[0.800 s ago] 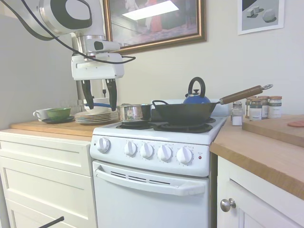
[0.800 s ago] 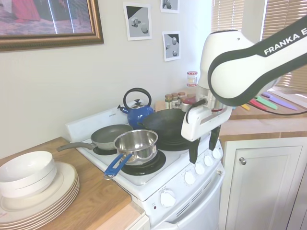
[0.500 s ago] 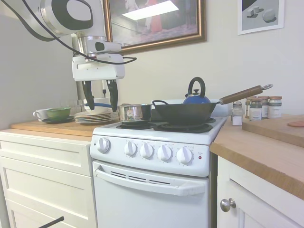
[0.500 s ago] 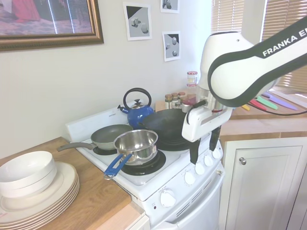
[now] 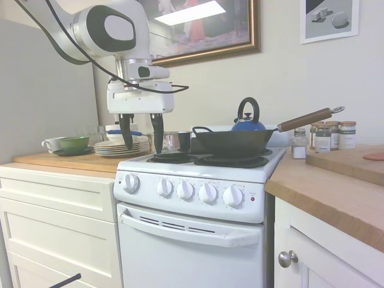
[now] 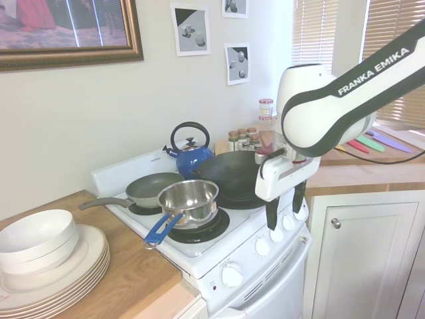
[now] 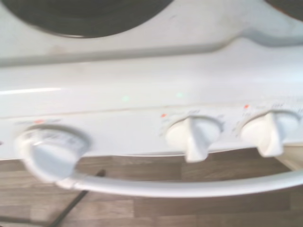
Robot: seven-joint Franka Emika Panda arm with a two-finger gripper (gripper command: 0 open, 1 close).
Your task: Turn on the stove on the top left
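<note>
- Tool (image 5: pixel 141 137) has shifted since approx 0.5 s ago: in the first ext view it moved to the right and dropped a bit. It was already, and still is, above the stove's front-left corner.
- Second ext view agrees: tool (image 6: pixel 284 211) sits lower and slightly further along the knob row than before.
- Tool state: fingers (image 5: pixel 125 133) spread fairly wide, pointing down, holding nothing.
- Stove stands between the white drawer cabinet (image 5: pixel 57 228) and the other worktop; the front panel carries five round knobs and a small red light (image 5: pixel 252 198).
- Wrist view, blurred: three knobs below a black burner, oven handle under them. Leftmost knob (image 7: pixel 49 153) is apart from the next two (image 7: pixel 194 137).
- Meaning for the task: approach is underway, no knob touched yet, still clearly above the panel.
- Judgement: which knob runs the top-left burner can't be read from here, markings too small. Next needs a descent in front of the panel w/ fingers either side of the chosen knob, then close and twist.
- Risk: saucepan (image 6: pixel 189 199) handle sticks out near the front edge.
</note>
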